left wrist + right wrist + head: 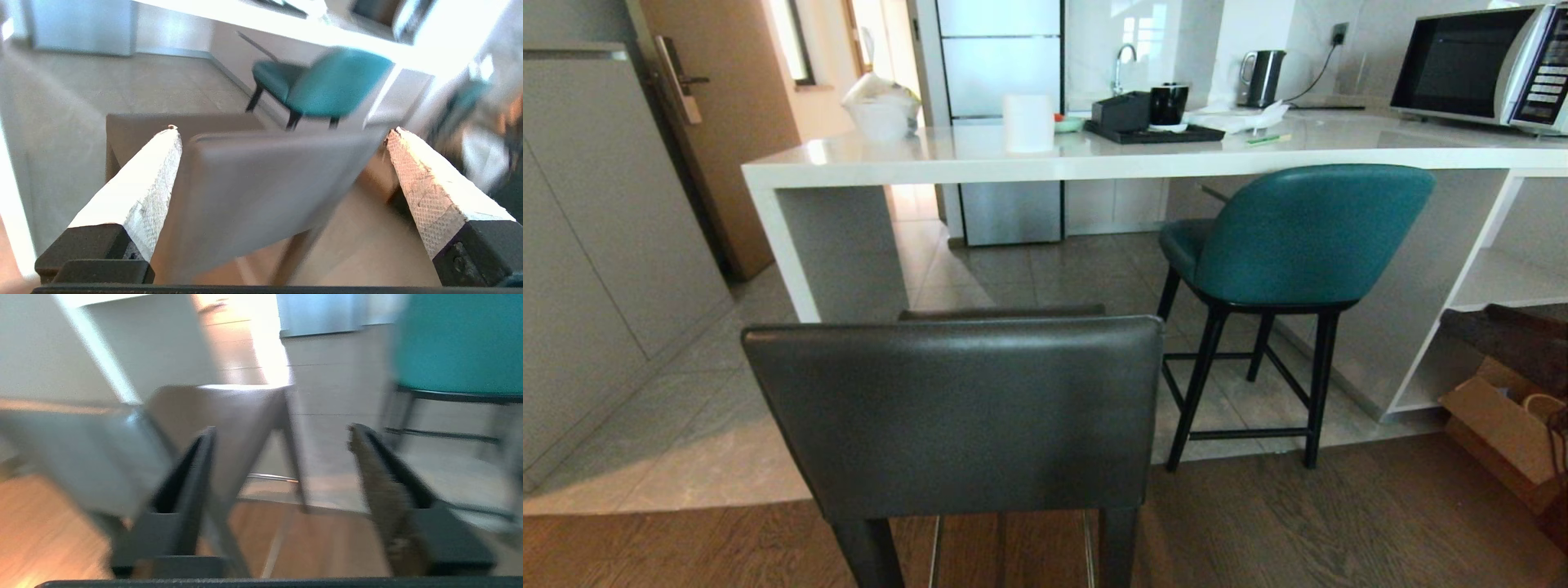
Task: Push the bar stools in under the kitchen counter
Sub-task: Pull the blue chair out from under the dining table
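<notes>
Two stools: I see the teal stool (1298,237) tucked partly under the bench (1094,155), the grey stool (956,408) well short of it. Only wrist views show my claws: left claw (282,132) and right claw (282,437) both released, empty.

We see a floor (1339,523) of dark wood planks near us and pale grey tiles (711,441) farther off. The grey stool (956,416) stands on the planks; the teal stool (1290,237) stands on the tiles, partly under the white desk (1094,159).
</notes>
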Available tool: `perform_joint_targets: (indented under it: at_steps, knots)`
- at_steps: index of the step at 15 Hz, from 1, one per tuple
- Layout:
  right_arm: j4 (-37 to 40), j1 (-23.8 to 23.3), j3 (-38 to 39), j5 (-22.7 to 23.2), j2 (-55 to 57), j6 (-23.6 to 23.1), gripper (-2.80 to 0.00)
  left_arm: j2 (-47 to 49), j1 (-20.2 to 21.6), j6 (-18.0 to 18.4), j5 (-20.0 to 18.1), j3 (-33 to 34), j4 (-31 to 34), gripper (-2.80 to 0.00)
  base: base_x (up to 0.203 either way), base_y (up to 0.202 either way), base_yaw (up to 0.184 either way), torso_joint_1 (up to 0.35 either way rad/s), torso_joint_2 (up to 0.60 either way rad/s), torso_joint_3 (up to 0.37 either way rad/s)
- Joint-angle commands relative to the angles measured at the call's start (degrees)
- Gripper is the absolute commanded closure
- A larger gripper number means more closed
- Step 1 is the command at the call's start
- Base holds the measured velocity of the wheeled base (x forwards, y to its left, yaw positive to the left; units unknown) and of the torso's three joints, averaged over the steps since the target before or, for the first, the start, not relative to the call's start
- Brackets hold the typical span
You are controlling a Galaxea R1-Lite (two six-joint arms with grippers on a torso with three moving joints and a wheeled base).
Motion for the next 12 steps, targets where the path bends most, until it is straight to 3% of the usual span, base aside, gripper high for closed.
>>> perform_joint_targets:
  at_steps: [1,3,4,6,7,9,10,12]
  knots:
    - [13.6,-0.6,-5.2,-2.5,-9.4,-0.1,0.0,-10.5,8.0,-7.1,-2.9,-5.4,8.9,-2.8,0.0,0.0,0.0,0.0,0.0,0.0]
    - [27.1,-0.9,-11.5,-7.9,-15.2,-0.3,0.0,-16.4,19.9,-8.8,-6.7,-8.5,16.2,-2.8,0.0,0.0,0.0,0.0,0.0,0.0]
    - [30.8,-1.0,-12.9,-13.2,-17.1,-0.3,0.0,-19.6,26.5,-9.2,-7.7,-9.2,17.9,-2.8,0.0,0.0,0.0,0.0,0.0,0.0]
    - [33.9,-1.1,-13.4,-21.2,-20.1,-0.4,0.0,-26.3,38.1,-9.9,-8.8,-10.1,20.0,-2.8,0.0,0.0,0.0,0.0,0.0,0.0]
    - [35.1,-1.5,-13.5,-24.6,-21.9,-0.4,0.0,-29.8,41.7,-10.2,-9.3,-10.8,20.8,-2.8,0.0,0.0,0.0,0.0,0.0,0.0]
    - [38.0,-4.1,-14.1,-30.0,-25.3,-0.7,0.0,-31.1,41.6,-11.1,-9.6,-12.8,21.8,-2.8,0.0,0.0,0.0,0.0,0.0,0.0]
    - [39.9,-7.0,-15.3,-30.7,-26.3,-1.4,0.0,-30.0,38.2,-12.4,-9.7,-14.1,22.3,-2.8,0.0,0.0,0.0,0.0,0.0,0.0]
    - [42.6,-13.2,-17.8,-31.1,-28.0,-3.0,0.0,-27.6,24.9,-15.6,-9.7,-16.7,23.1,-2.8,0.0,0.0,0.0,0.0,0.0,0.0]
